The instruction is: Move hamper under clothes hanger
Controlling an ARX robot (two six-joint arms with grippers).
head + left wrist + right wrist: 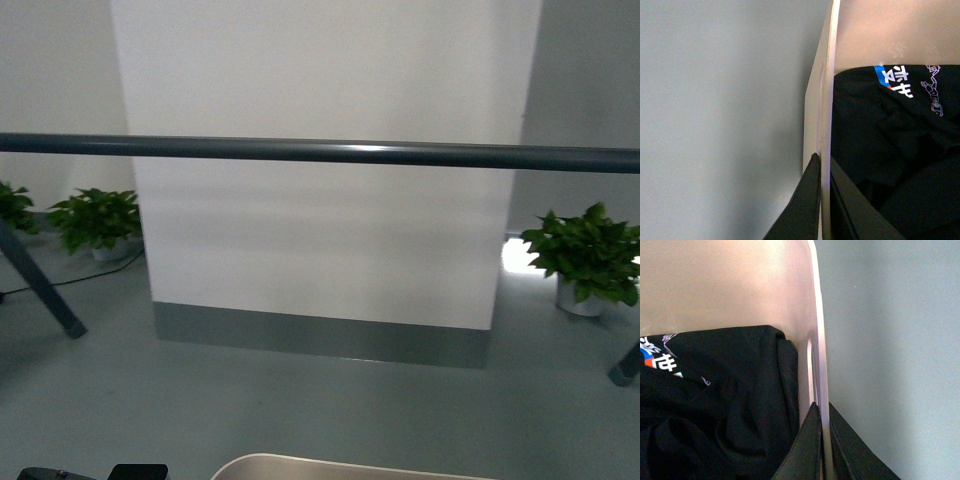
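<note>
So that the hamper (340, 466) goes squarely under the clothes hanger (320, 152), I am pinching its opposite walls with my left pincer (824, 200) and my right pincer (822, 440).

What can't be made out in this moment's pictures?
Front view: bottom edge cuts off the hamper except its rim; the hanger shows one bar and two leg ends, the rest out of frame.
Wrist views: folds hide part of the print on the clothes.

The grey floor (300, 410) carries the hamper (350, 467), the clothes hanger (320, 152) (2 slanted legs) and potted plants (590, 255).
</note>
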